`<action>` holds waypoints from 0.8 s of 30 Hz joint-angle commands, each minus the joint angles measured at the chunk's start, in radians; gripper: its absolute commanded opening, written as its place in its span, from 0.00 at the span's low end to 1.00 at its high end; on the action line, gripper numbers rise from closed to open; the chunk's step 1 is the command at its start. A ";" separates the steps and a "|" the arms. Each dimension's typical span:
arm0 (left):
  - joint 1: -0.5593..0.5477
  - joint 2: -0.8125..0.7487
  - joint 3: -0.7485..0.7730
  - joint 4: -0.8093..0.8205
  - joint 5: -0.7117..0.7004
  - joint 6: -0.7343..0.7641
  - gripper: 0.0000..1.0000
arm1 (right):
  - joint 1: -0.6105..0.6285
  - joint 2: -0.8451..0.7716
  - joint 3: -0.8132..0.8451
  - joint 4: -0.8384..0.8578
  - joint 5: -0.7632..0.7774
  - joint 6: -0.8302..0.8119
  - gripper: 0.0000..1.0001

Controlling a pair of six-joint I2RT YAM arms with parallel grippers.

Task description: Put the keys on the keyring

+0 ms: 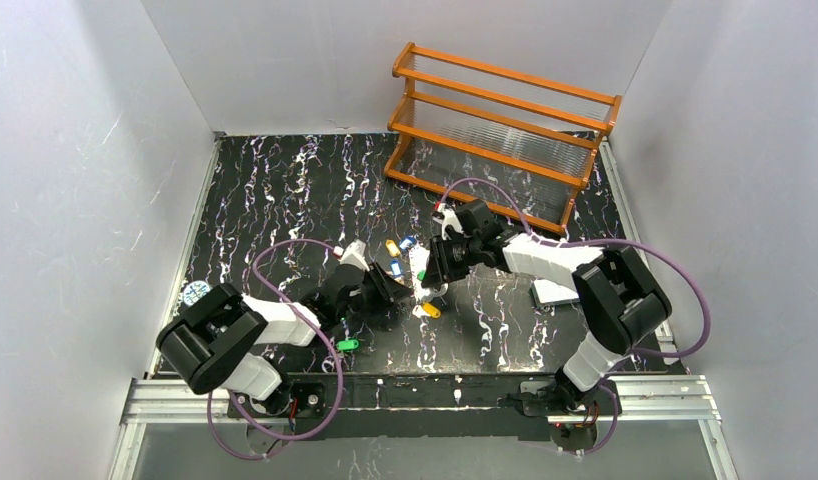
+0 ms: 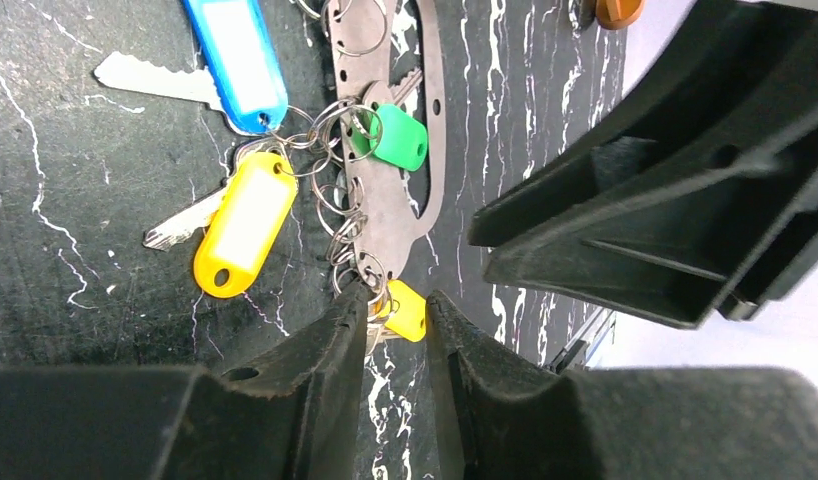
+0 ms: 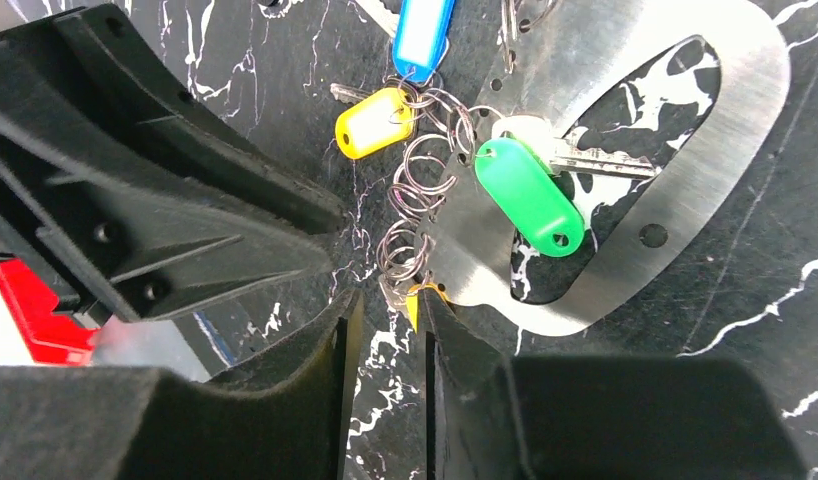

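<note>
Closest to the lens stands the left gripper (image 2: 397, 292), its jaws a little apart with a small yellow tag (image 2: 409, 314) at their mouth; whether they pinch it we cannot tell. Opposite, the right gripper (image 3: 389, 295) has its jaws parted, and we see a bit of yellow tag at their mouth. Both work over a black table (image 1: 285, 190) with white marble veins, closed in by white walls (image 1: 85, 150). At the far right an orange rack (image 1: 500, 125) carries ribbed clear shelves. The keyring (image 2: 385, 215), a flat oval loop of pale metal, lies in the middle of the table between the two grippers. Small split rings (image 3: 425, 185) hang along its edge, and a blue-tagged key (image 2: 235, 60), a yellow-tagged key (image 2: 243, 222) and a green-tagged key (image 3: 530, 195) seem joined to them, the green one lying across the opening of the loop. One more green key (image 1: 347, 345) lies apart near the left arm. The blue-tagged key is cut off by the frame, and a red shape (image 3: 35, 310) at the edge of the right wrist view is too blurred to name.
</note>
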 commanded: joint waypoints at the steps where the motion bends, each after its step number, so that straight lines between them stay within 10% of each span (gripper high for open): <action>1: 0.003 -0.058 -0.020 0.001 -0.014 0.087 0.30 | -0.014 0.045 -0.025 0.071 -0.110 0.095 0.36; 24: 0.000 -0.283 0.025 -0.217 0.066 0.607 0.47 | -0.015 0.172 -0.021 0.165 -0.148 0.222 0.29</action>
